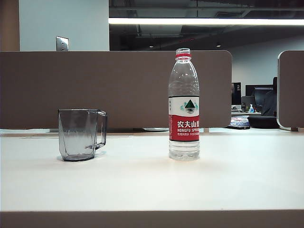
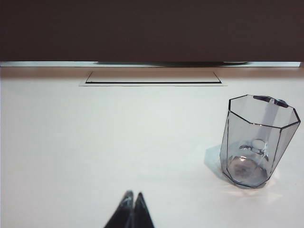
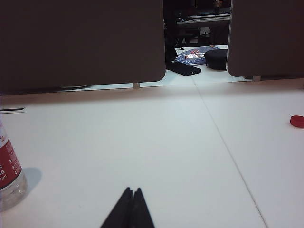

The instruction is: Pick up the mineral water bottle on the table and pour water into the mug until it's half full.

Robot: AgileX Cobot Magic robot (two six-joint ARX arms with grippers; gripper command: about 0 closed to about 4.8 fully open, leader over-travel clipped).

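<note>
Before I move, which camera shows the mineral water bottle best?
The exterior view: the mineral water bottle stands whole, uncapped, label facing the camera. The right wrist view catches only its lower side at the frame's edge; the left wrist view shows none of it.

- One bottle (image 1: pixel 184 104), standing uncapped on the table (image 1: pixel 228 180).
- One mug (image 1: pixel 81 134).
- One red cap (image 3: pixel 297 121), lying loose.
- Two grippers: left gripper (image 2: pixel 132 197) and right gripper (image 3: pixel 131 192), each with fingertips pressed together.
- Two brown divider panels (image 1: pixel 118 85).
</note>
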